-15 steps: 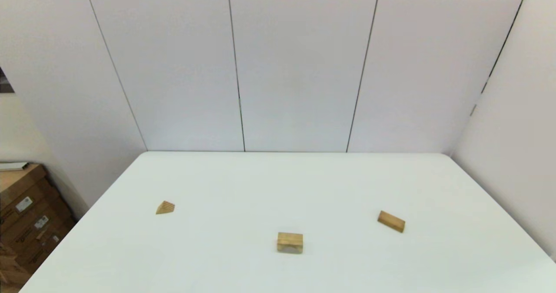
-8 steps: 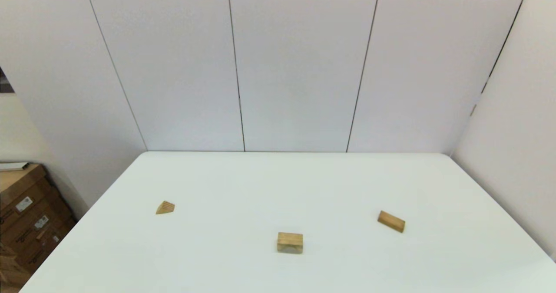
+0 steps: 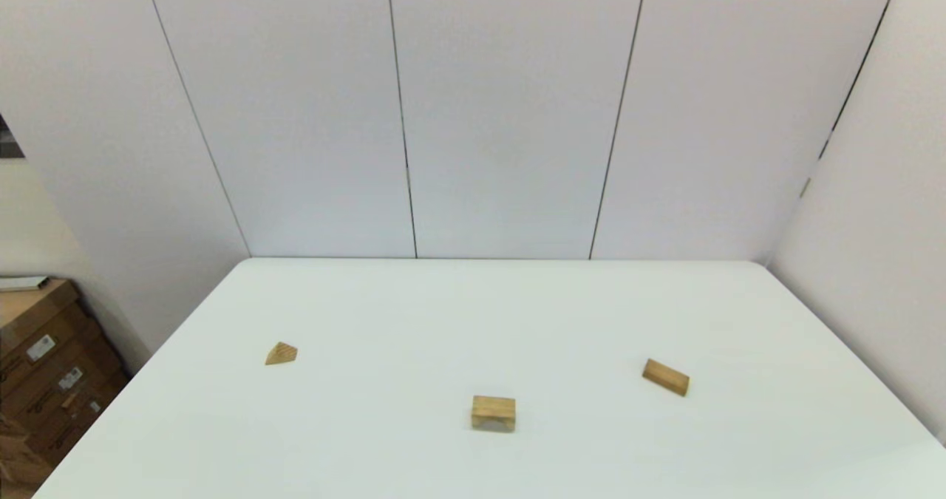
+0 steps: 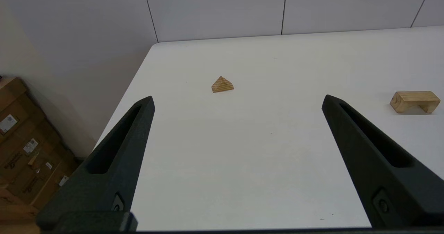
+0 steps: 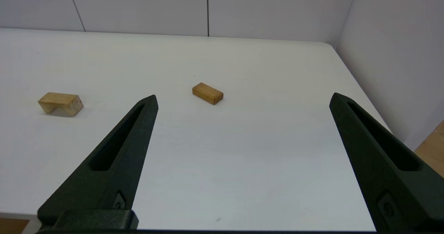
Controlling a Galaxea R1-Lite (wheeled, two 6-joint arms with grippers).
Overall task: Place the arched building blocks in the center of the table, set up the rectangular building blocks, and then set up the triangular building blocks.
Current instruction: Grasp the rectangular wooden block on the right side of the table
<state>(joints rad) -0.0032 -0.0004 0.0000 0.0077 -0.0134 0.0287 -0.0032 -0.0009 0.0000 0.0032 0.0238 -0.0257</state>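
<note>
Nothing has moved over the last second: blocks and camera are static, so the task hasn't started. Chunky light-wood arched block [image 3: 494, 413] sits near the front middle of the white surface [image 3: 473, 314], small wood triangular wedge [image 3: 281, 353] well off to the left, flat brown rectangular slab [image 3: 666, 377] well off to the right. Left pincer [image 4: 237, 100] and right pincer [image 5: 242, 98] are both spread wide and empty, parked back at the near edge. Likely first step: grab the arch.

Triangular block [image 3: 281, 354] left, arched block [image 3: 494, 413] middle-front, rectangular block [image 3: 666, 377] right, on table [image 3: 473, 307].
</note>
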